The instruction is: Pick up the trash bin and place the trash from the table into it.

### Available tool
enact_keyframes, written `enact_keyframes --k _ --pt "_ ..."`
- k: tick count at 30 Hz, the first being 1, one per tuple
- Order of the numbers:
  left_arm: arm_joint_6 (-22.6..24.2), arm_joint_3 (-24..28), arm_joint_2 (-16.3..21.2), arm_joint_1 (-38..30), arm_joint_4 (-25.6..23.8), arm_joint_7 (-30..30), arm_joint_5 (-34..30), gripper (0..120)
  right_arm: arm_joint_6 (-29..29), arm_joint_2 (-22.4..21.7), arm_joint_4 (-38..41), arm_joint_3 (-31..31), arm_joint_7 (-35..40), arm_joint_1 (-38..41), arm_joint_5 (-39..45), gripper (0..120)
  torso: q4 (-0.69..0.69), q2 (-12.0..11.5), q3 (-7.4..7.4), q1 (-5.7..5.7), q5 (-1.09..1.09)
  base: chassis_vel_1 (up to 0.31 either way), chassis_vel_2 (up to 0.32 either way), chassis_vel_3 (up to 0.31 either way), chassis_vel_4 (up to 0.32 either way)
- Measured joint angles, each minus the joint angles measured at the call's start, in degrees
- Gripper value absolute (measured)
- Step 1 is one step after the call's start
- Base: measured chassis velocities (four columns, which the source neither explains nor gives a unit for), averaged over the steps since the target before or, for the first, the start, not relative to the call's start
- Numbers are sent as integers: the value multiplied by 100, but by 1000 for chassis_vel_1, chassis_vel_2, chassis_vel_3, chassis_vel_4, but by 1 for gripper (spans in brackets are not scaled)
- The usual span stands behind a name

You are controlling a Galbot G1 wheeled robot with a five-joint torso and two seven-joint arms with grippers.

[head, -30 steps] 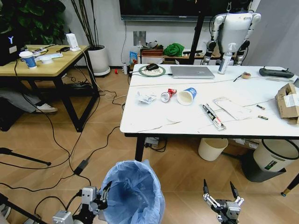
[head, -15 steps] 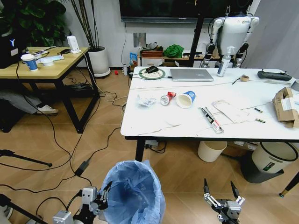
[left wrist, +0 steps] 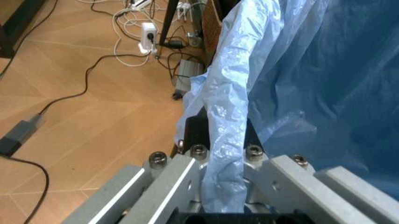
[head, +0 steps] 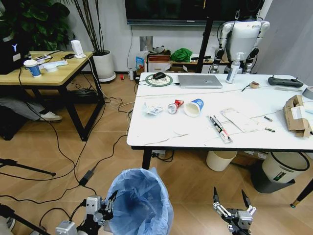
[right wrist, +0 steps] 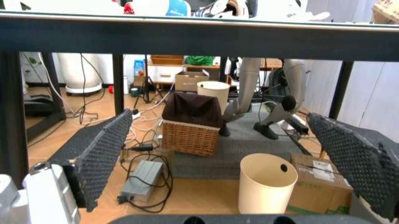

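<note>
Blue-bagged trash bin held off floor by left gripper; paper, can, cup trash on white table

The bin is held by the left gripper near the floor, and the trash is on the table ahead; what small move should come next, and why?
Probably drive forward toward the table. The left gripper is clamped on the bin rim, bag plastic between its jaws, while the right gripper hangs open and free. The paper, can and cup lie on the table ahead, likely beyond reach.

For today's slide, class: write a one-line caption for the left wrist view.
Left gripper clamped on the trash bin rim through its blue bag, above a cable-strewn wooden floor.
</note>
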Motion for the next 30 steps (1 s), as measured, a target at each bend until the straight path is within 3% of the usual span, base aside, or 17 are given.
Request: enact_keyframes --k 15,22,30 --pt "0 25 -1 9 3 -10 -8 0 -1 0 35 -3 -1 -24 -3 100 0 411 232 180 0 0 0 0 0" --pt "0 26 0 15 2 -18 -10 0 -1 0 48 -5 -2 -35 -3 100 0 498 281 217 0 0 0 0 0" --pt "0 32 -8 32 -24 -23 -9 0 -4 0 96 -29 -6 -50 -17 100 0 837 474 364 0 0 0 0 0"
